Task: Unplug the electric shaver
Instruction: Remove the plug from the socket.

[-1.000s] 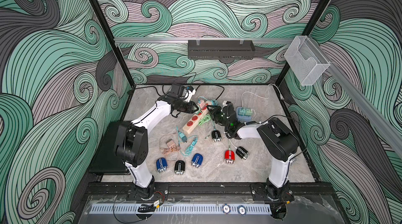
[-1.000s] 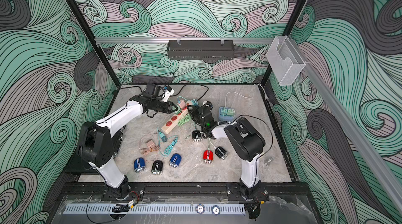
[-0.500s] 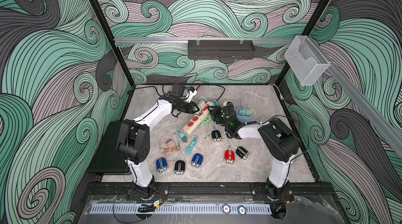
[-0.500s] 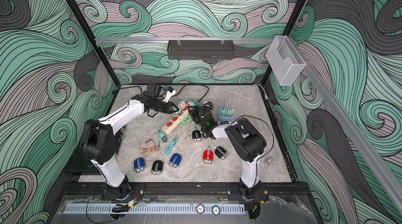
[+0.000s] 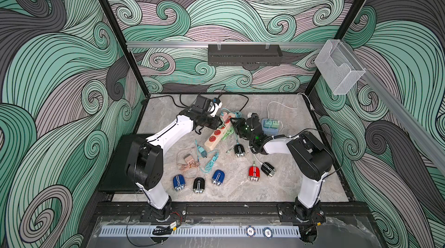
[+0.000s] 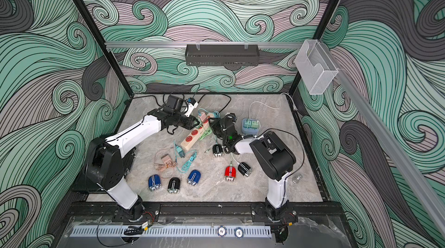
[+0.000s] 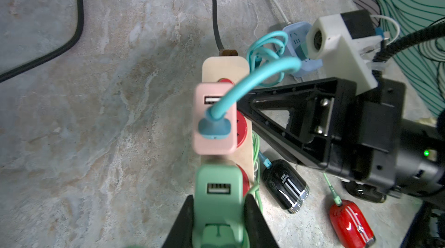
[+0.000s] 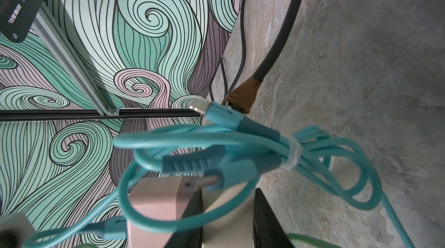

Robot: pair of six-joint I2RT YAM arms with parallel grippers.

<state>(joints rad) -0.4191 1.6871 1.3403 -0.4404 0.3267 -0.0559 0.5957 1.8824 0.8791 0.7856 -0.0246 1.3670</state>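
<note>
Green plastic fills the left claw [image 7: 218, 213]: its two black fingers are clamped on the sides of the green adapter [image 7: 216, 186], which sits plugged into the beige power strip [image 5: 210, 143] lying slantwise on the stone surface [image 5: 277, 186]. The right claw [image 8: 228, 220] pinches the far end of that strip, just beside the pink adapter [image 7: 214, 119], which has a teal cable [image 7: 260, 76] in it. The black shaver [image 5: 239, 150] lies just right of the strip's near end, with a thin teal lead at its far end. A red shaver [image 5: 254, 173], nearer and to the right, has a green one. Which lead runs to the green adapter I cannot tell, as they tangle beside the strip
</note>
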